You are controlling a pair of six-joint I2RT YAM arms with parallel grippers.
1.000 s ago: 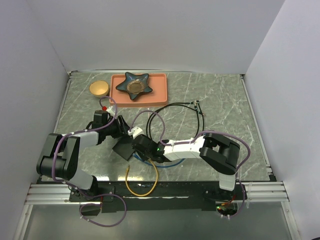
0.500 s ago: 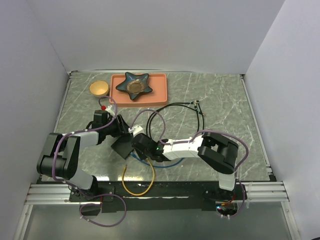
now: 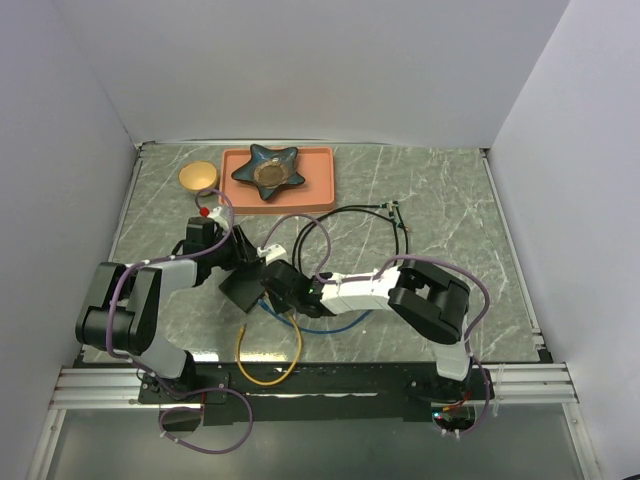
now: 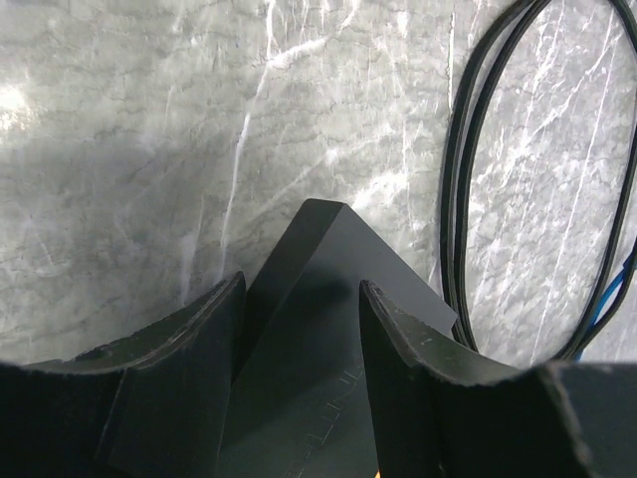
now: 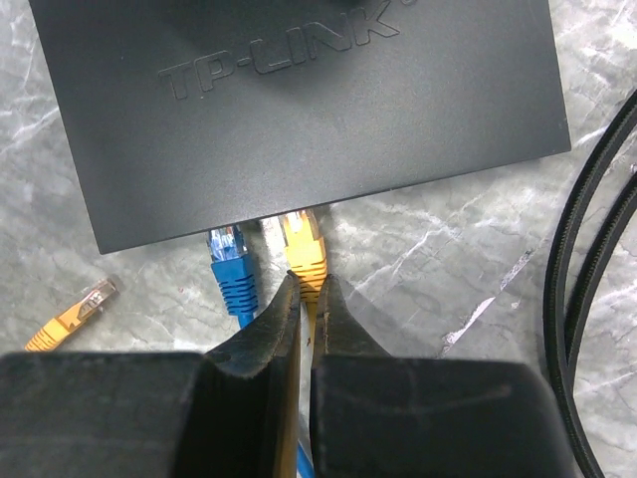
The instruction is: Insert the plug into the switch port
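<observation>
The switch port is a flat black box (image 3: 243, 291) marked TP-LINK (image 5: 299, 110), lying left of centre. My left gripper (image 3: 240, 262) is part open around one corner of the box (image 4: 309, 329), one finger on each side of it (image 4: 302, 289). My right gripper (image 3: 276, 290) is shut on the yellow plug (image 5: 304, 249) just behind its boot (image 5: 309, 284). The plug's tip sits at the socket side of the box, under its edge. A blue plug (image 5: 231, 264) sits in the socket side right beside it.
The yellow cable (image 3: 268, 375) loops to the front edge; its other end (image 5: 75, 317) lies loose. A black cable (image 3: 385, 225) coils at centre and shows in the wrist views (image 4: 463, 199) (image 5: 597, 249). An orange-pink tray (image 3: 318, 180) with a star dish (image 3: 268, 170) and a bowl (image 3: 198, 177) stand behind.
My right gripper has moved left and away from me with the yellow plug, up to the box's socket side. The box and the yellow loop shifted slightly left.
</observation>
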